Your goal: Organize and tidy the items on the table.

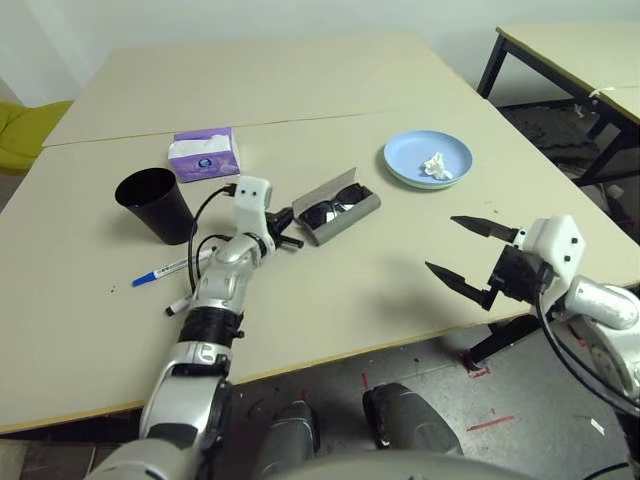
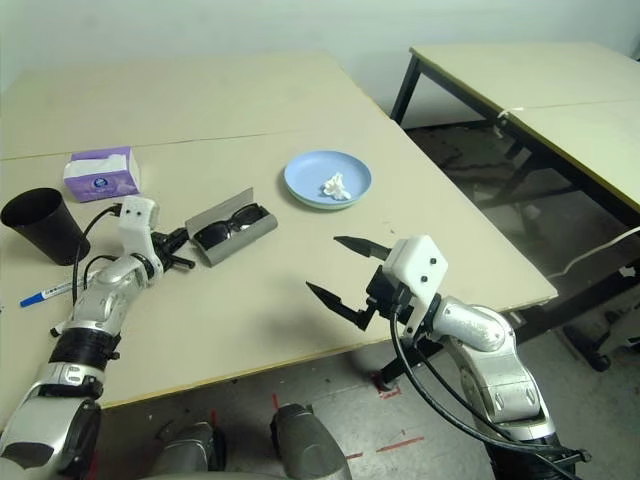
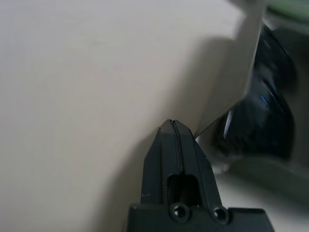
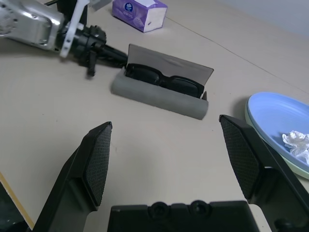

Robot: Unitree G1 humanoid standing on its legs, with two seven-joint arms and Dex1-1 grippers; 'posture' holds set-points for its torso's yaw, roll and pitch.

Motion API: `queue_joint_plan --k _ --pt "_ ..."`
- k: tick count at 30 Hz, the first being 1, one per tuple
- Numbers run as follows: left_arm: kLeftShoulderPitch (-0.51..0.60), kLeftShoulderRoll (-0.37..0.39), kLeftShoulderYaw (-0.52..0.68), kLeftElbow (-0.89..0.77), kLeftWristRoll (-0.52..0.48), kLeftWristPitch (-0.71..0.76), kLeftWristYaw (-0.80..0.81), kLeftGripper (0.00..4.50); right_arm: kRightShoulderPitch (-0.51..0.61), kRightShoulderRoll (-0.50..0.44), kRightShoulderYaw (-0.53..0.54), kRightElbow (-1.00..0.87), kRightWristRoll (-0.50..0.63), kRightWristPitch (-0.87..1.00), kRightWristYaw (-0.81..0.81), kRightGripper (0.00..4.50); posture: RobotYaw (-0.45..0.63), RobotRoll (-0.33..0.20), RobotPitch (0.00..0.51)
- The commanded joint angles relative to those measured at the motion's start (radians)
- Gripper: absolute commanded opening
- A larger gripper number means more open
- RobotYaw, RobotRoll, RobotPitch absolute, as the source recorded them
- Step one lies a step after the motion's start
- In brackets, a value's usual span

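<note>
step in hand, by judgement: closing the case (image 1: 340,216), which lay open mid-table (image 1: 330,300) with the sunglasses (image 4: 164,79) inside and its lid (image 4: 169,62) standing up. left gripper (image 1: 295,228) was pressed shut, tips at the lid's outer face on the cup (image 1: 155,203) side, forearm low over the table and reaching forward and to the right. next move likely called for a push on the lid over the sunglasses without sliding the case. right gripper (image 1: 462,247) hung spread wide and empty off the near right edge, pointing toward the case. tissue (image 1: 437,166) lay on the blue plate (image 1: 405,160), far right. pens (image 1: 175,272) lay beside the left forearm, near the cup. tissue box (image 1: 204,153) stood behind.
</note>
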Motion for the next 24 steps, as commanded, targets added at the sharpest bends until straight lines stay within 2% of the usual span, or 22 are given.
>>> queue_joint_plan --k 1,7,11,19,24 --pt "0.037 0.004 -0.045 -0.05 0.016 0.027 -0.033 0.01 0.006 0.001 0.013 -0.002 -0.013 -0.009 0.007 4.5 -0.29 0.0 0.07" --pt "0.015 0.015 0.048 -0.018 -0.025 0.036 0.013 0.01 0.008 0.006 0.017 -0.003 -0.015 -0.01 0.008 4.5 -0.29 0.0 0.069" --pt "-0.006 0.027 0.068 0.017 -0.026 0.018 0.015 0.01 0.008 0.004 0.016 0.001 -0.016 -0.011 0.009 4.5 -0.29 0.0 0.067" --pt "-0.06 -0.037 0.141 0.058 -0.099 0.039 0.057 0.01 -0.001 0.005 0.016 0.0 -0.019 -0.009 0.003 4.5 -0.29 0.0 0.061" --pt "-0.11 -0.049 0.131 0.135 -0.085 0.005 0.059 0.01 0.006 0.008 0.008 -0.013 -0.016 0.012 -0.016 4.5 -0.31 0.0 0.057"
